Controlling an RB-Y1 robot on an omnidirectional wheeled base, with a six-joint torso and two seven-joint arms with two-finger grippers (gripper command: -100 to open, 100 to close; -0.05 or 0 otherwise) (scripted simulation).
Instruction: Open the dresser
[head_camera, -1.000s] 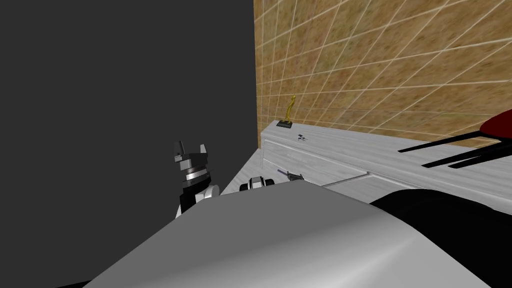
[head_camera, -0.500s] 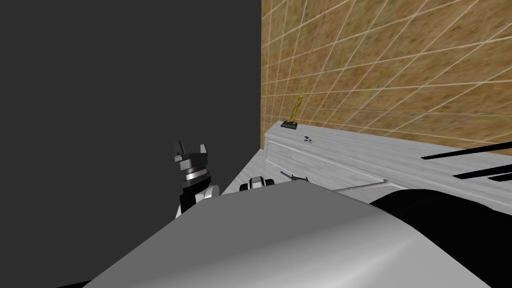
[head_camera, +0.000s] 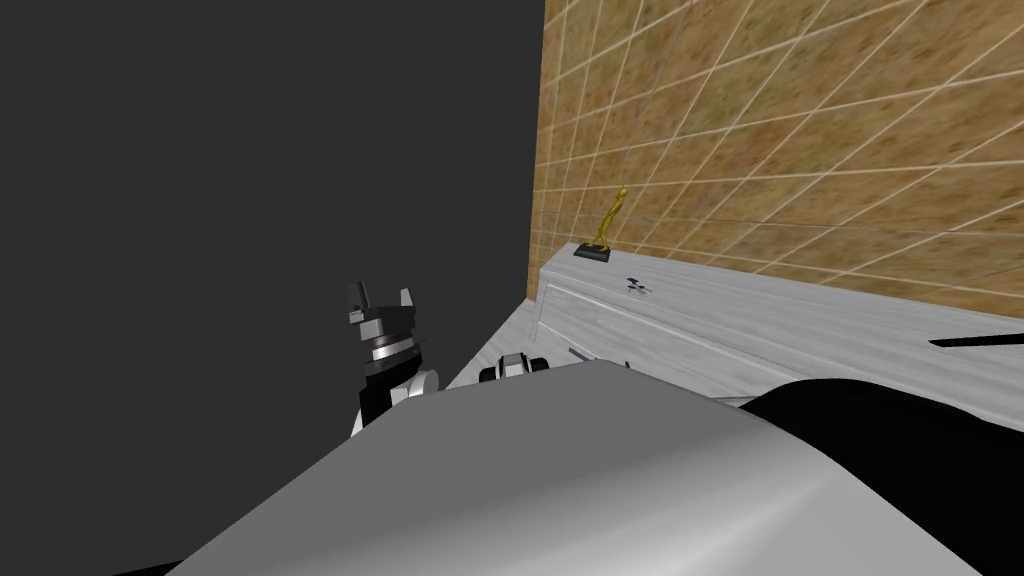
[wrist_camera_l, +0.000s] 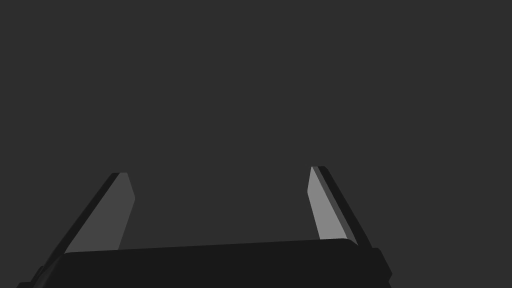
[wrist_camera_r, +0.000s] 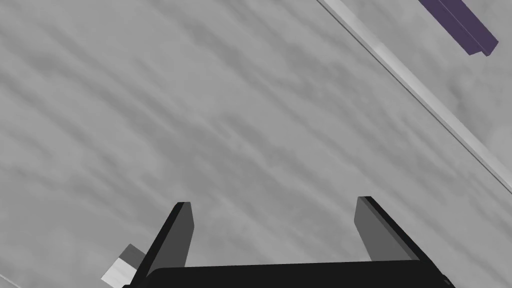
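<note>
The dresser (head_camera: 720, 315) is set against a tiled wall, with a gold statuette (head_camera: 610, 225) stood at its top's far end. The right gripper (wrist_camera_r: 274, 201) is held close to the dresser's grey front, fingers spread and empty, and a purple handle (wrist_camera_r: 460, 25) is seen beyond a seam. The left gripper (head_camera: 381, 297) is raised off the dresser's end, fingers likewise released.

Gold statuette (head_camera: 608, 225) before tan tiled wall (head_camera: 800, 120).
</note>
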